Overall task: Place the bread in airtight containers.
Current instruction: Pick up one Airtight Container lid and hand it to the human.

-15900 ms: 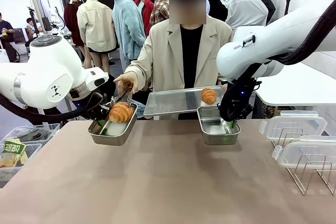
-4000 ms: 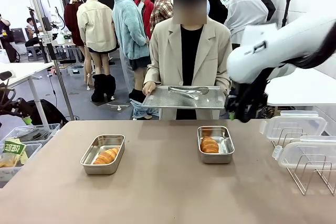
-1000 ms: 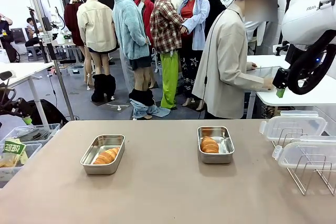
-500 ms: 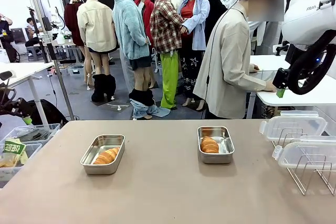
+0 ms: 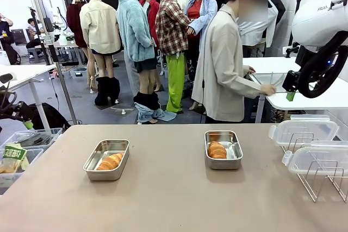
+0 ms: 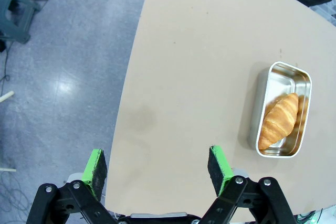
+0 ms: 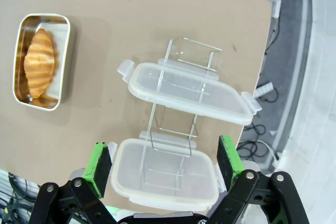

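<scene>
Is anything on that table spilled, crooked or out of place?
Nothing stands out. The left roll lies inside the left steel box, the right roll inside the right steel box. Nothing spilled. Both clear lids rest on the wire rack, not yet fitted.

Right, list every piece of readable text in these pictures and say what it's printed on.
"FRAN": grey letters on the white right arm, cut off at the picture's edge.
Green packet at the front view's left edge: it has print, the Korean "곡물과자".
Steel containers and clear lids: no text shows on them.
</scene>
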Robot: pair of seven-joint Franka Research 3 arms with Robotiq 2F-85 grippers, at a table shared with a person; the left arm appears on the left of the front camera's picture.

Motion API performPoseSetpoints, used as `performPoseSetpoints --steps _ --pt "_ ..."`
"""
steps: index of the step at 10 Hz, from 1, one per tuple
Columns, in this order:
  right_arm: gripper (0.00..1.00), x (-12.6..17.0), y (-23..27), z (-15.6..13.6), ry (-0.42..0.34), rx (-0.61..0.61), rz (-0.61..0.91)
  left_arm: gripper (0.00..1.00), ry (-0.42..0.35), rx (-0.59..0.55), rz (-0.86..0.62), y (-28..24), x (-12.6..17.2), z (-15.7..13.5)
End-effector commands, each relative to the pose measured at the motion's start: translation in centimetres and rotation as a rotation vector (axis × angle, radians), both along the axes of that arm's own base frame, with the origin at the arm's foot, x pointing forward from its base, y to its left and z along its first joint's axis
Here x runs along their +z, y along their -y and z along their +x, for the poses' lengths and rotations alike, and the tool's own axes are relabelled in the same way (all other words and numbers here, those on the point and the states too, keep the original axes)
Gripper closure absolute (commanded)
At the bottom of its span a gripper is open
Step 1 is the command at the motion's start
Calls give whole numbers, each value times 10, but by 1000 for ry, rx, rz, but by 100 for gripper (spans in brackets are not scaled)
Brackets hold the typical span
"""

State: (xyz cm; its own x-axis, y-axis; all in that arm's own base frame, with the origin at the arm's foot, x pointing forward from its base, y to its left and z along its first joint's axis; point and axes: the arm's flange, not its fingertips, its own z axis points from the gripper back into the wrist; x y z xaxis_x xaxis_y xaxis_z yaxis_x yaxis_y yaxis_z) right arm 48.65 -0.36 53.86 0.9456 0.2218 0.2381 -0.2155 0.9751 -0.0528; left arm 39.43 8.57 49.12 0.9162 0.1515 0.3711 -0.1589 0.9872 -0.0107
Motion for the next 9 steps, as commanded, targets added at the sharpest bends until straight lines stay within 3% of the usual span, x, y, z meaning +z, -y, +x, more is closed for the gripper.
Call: performPoseSetpoints --steps 1,9 --pt "0 -1 0 1 10 -15 -17 0 -3 1 -1 -1 1 0" --pt "0 -1 0 1 10 -15 -17 0 -3 1 -1 -1 1 0"
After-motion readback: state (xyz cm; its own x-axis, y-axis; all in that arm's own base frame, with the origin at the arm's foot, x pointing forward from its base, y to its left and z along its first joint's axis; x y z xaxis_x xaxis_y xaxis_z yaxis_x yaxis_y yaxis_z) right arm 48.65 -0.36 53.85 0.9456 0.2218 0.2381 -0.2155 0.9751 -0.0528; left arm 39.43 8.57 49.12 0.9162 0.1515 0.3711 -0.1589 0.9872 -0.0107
